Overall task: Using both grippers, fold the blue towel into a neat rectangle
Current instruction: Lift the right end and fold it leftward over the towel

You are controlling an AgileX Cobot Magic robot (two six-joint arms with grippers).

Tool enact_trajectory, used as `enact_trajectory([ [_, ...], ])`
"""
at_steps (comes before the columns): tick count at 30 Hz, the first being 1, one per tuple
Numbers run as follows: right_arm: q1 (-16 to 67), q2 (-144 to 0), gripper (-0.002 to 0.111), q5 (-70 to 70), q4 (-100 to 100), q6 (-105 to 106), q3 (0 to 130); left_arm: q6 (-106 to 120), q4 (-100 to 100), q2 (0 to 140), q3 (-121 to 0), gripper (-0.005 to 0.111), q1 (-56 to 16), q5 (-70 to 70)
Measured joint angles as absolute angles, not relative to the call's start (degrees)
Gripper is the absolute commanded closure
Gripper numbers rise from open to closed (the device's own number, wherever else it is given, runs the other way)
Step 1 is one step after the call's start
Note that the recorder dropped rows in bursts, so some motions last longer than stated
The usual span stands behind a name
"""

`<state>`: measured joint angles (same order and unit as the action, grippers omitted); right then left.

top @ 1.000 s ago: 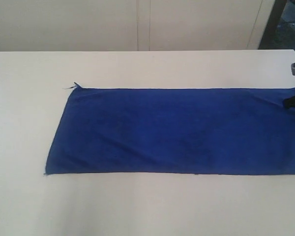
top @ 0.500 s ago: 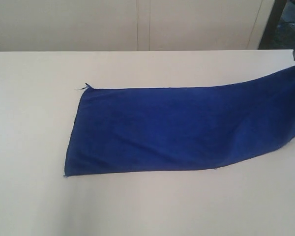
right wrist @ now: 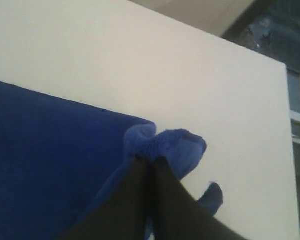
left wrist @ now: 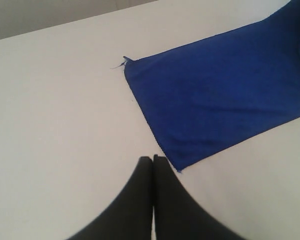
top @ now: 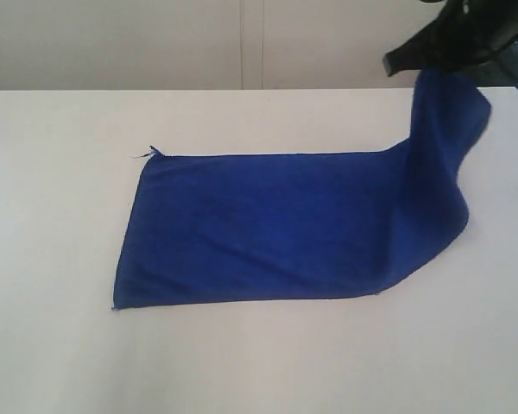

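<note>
One end of blue towel (top: pixel 268 224) hangs from right end effector (right wrist: pixel 150 161).

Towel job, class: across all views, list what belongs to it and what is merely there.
Job: towel; right gripper, shut on its raised end; left gripper, shut, empty.
Merely there: table; wall panels.
</note>
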<state>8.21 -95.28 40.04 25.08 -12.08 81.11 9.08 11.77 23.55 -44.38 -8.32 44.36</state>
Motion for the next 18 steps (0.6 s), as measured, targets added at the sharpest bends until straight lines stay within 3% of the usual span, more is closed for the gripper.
enact_trajectory([
  [9,21.8,-96.8,0.108,42.1,22.5,-11.2,89.2,9.1,11.8,23.5,-44.4,0.107,-8.3,44.4],
  [18,31.5,-107.3,0.108,43.0,15.1,-7.6,98.1,9.1,11.8,23.5,-44.4,0.107,-8.3,44.4],
])
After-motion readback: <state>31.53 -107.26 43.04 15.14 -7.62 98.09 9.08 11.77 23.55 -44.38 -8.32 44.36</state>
